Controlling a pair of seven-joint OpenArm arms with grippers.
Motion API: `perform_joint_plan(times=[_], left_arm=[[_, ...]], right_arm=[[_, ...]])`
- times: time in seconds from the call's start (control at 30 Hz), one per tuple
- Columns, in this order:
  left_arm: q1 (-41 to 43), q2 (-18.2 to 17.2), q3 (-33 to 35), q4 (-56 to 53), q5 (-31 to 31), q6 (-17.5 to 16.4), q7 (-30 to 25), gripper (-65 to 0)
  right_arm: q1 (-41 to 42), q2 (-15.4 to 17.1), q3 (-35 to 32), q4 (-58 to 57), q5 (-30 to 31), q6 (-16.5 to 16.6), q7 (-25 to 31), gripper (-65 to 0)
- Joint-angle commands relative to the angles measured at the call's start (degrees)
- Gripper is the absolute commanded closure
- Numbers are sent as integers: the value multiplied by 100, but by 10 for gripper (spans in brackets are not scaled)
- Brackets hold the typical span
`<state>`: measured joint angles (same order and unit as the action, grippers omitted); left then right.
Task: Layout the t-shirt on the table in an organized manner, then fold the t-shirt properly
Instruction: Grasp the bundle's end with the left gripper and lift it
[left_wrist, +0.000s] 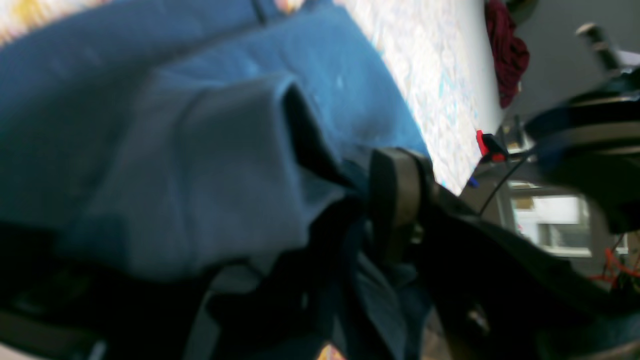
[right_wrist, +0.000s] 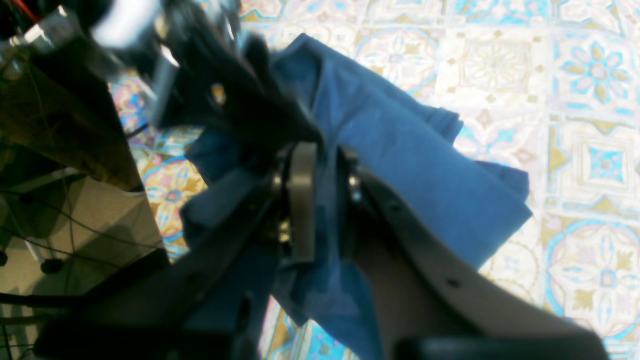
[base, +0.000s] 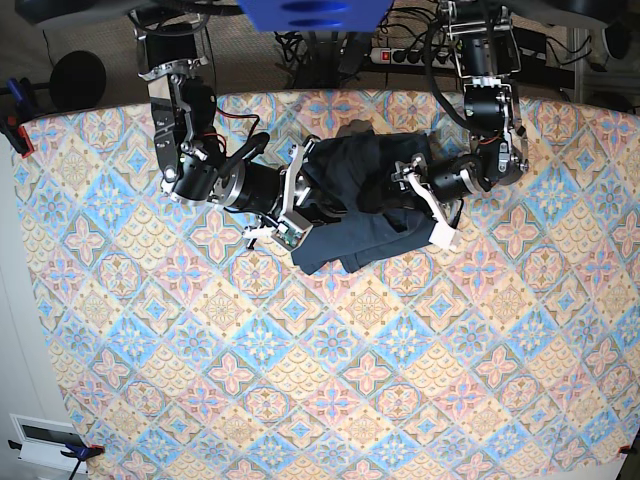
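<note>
The dark navy t-shirt (base: 365, 195) lies crumpled in a heap at the far middle of the patterned table (base: 300, 380), between my two arms. On the heap's left side, my right gripper (base: 312, 197) is shut on the t-shirt. In the right wrist view a fold of blue t-shirt (right_wrist: 400, 165) is pinched in that gripper (right_wrist: 325, 195), and the cloth hangs over the table (right_wrist: 575, 150). My left gripper (base: 425, 205) stands open at the heap's right side, fingers wide apart over the fabric. In the left wrist view one finger pad (left_wrist: 395, 195) presses against bunched t-shirt (left_wrist: 210, 165).
The table's far edge runs just behind both arms. A dark red cloth (left_wrist: 507, 50) hangs beyond the table's edge in the left wrist view. A red clamp (base: 20, 135) grips the table's far left corner. Cables and a power strip (base: 400, 55) lie behind the table.
</note>
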<state>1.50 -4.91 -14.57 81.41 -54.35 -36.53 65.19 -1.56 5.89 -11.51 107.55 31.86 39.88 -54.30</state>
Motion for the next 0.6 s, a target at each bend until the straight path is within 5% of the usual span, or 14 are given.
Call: perform_joint_plan(times=[0.0,0.23,0.57], left_arm=[[-119,-15,-16,31,-135,-35,-79,-270],[-374,20,-60,4,-196,-35,-308,0],[-620,-41,-499,31,-680,-35,-299,-3]], right_arm=[[73,4,12,133,142,12,142,-64],[-24,4,12,133,133,12,142,-64],[-50,83,12,80,107,12,142,-64]])
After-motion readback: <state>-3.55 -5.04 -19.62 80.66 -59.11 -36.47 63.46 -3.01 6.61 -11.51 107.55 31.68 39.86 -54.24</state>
